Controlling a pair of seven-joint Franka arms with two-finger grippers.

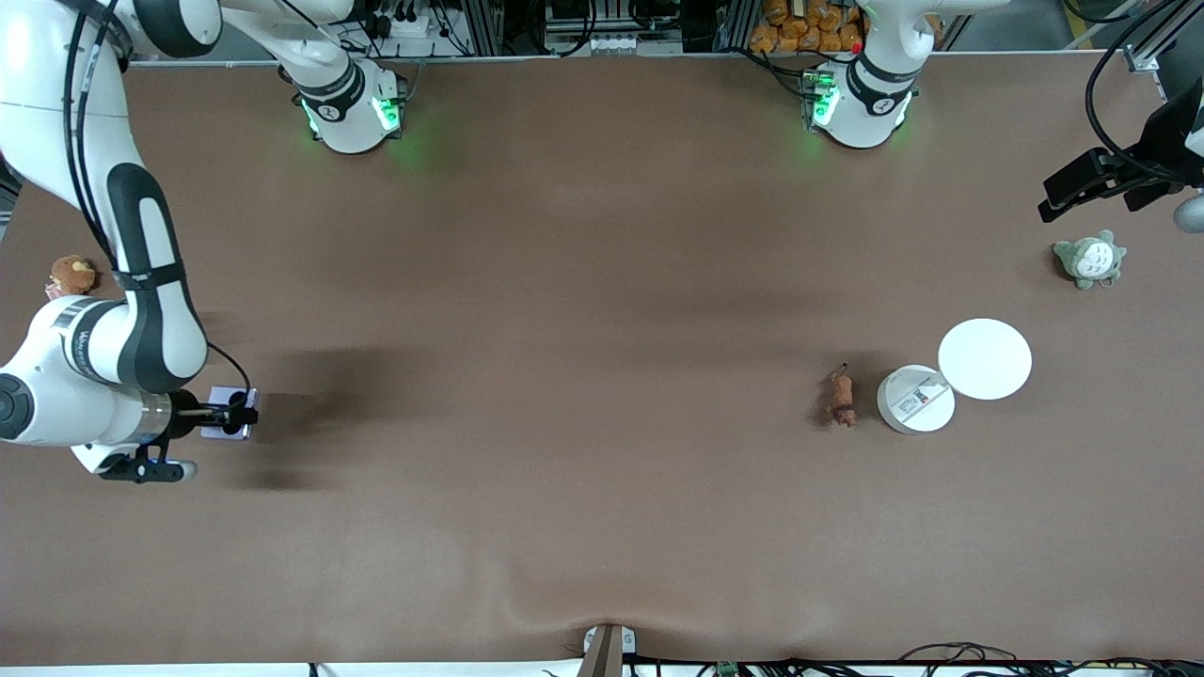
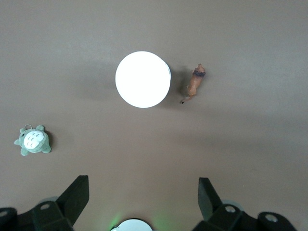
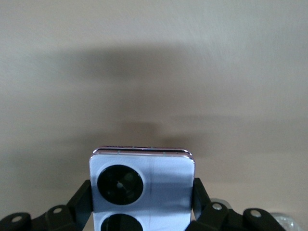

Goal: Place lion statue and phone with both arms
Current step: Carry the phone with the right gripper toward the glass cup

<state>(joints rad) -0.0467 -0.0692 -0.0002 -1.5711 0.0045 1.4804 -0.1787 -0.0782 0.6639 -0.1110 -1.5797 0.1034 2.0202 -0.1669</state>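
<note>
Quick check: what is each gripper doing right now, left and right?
Left gripper: open, holding nothing, high over the table.
Right gripper: shut on the phone, at the right arm's end of the table.

tabletop [image 1: 602,282]: brown | two white discs [image 1: 984,358] [image 1: 915,399] touching, the one at 7 o'clock lower in front view | grey-green-and-white plush [image 1: 1089,259] at 1 o'clock of them | brown fuzzy plush [image 1: 71,275] toward right arm's end
</note>
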